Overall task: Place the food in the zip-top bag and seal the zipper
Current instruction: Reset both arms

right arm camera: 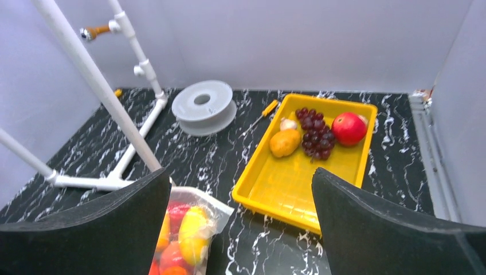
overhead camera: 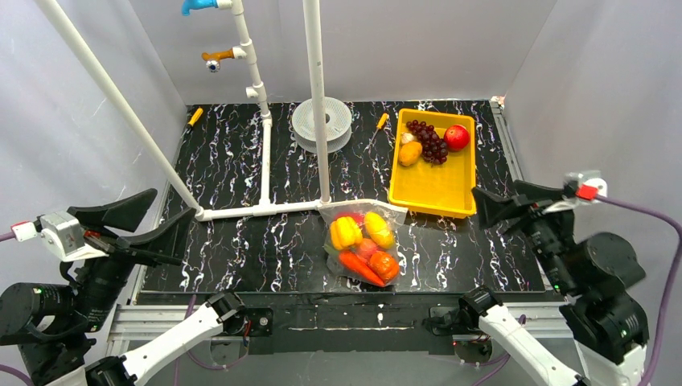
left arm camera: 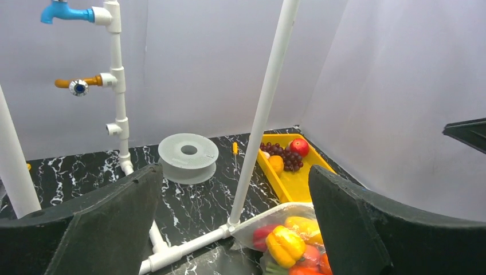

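Observation:
The zip-top bag (overhead camera: 363, 241) lies flat on the black table in front of the yellow tray, with both grippers well away from it. The food shows through it: a yellow pepper (overhead camera: 344, 232), a lemon-like fruit (overhead camera: 378, 228), a carrot (overhead camera: 359, 268) and an orange-red peach (overhead camera: 385, 264). The zipper (overhead camera: 362, 206) runs along the bag's far edge beside the white pipe; I cannot tell whether it is pressed shut. My left gripper (overhead camera: 170, 205) hovers open at the left table edge, holding nothing. Raised at the right edge, my right gripper (overhead camera: 499, 193) is open and holds nothing too. The wrist views show the bag (left arm camera: 258, 226) (right arm camera: 189, 223) below the open fingers.
A yellow tray (overhead camera: 430, 189) at the back right holds grapes (overhead camera: 429, 141), a red apple (overhead camera: 456, 137) and an orange fruit (overhead camera: 410, 153). A white pipe frame (overhead camera: 261, 211) stands left of the bag. A grey spool (overhead camera: 322, 122) and a small screwdriver (overhead camera: 376, 127) lie behind.

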Controlling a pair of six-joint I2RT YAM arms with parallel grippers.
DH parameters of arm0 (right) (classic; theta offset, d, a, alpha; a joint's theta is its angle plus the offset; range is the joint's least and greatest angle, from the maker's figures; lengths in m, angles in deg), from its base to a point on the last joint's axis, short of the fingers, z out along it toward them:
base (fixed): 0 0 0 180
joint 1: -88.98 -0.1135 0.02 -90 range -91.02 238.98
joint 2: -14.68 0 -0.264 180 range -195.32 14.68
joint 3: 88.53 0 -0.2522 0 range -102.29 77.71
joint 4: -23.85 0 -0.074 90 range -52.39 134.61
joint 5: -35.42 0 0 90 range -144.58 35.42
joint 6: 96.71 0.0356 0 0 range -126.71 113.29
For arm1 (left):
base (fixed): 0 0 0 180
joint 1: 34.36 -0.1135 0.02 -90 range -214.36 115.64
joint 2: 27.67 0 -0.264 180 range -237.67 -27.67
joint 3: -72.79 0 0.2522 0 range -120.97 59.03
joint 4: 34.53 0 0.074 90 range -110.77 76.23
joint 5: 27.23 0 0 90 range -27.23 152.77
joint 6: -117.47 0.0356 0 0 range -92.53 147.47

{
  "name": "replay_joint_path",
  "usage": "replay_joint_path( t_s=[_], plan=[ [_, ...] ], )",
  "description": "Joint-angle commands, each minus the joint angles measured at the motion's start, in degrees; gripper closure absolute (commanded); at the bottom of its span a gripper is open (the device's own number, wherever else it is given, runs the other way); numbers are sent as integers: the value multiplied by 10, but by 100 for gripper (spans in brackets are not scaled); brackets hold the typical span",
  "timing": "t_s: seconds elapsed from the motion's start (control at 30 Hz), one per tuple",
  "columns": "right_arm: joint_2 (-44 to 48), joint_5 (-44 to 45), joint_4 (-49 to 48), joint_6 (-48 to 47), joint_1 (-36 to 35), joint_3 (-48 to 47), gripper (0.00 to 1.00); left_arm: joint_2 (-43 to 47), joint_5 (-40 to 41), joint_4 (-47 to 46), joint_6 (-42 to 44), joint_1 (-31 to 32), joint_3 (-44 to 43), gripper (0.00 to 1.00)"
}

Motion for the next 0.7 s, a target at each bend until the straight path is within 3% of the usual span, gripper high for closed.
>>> replay_joint_path(
  t_s=[0.0,0.2,0.67],
  plan=[
    [45,53,-76,-26,0,26,2,-2,6,-23,29,-2,-3,2],
    [44,109,-76,-10,0,31,2,4,19,-24,37,-2,1,2],
    [22,85,-46,3,0,23,2,-4,17,-32,32,-2,24,2]
  ],
)
